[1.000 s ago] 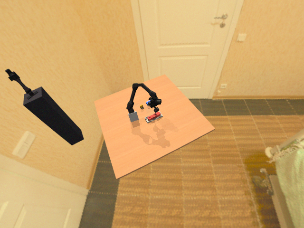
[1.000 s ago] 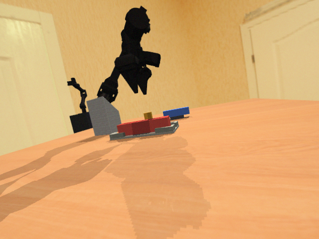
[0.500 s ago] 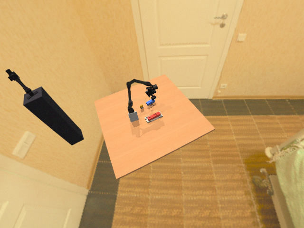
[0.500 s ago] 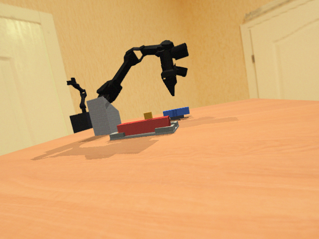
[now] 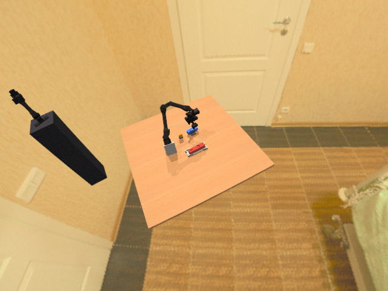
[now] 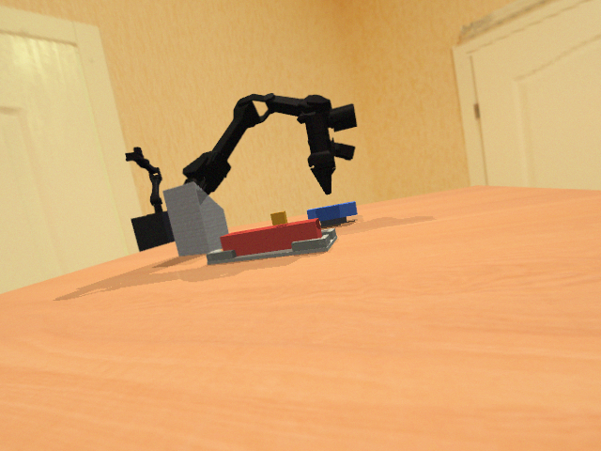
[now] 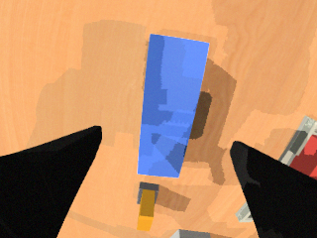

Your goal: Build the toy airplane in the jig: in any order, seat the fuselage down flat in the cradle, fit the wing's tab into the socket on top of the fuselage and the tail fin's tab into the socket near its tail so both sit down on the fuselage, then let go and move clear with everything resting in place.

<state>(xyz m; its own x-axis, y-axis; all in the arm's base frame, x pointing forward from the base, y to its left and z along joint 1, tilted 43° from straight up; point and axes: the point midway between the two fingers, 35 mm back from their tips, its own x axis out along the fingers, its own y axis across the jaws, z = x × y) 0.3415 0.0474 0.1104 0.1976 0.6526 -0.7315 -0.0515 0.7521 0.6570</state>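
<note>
The red fuselage lies in the pale grey jig and looks flat. Its sockets are too small to make out in the top and exterior views. The blue wing rests on a low dark support beyond the jig; its tab is hidden. The small yellow tail fin stands in a dark grey base, near one end of the wing. My gripper is open and empty, above the wing, with its fingers on either side in the wrist view.
The arm's grey mounting block stands beside the jig on the wooden table. A tall black pedestal with a second small black arm stands away from the table.
</note>
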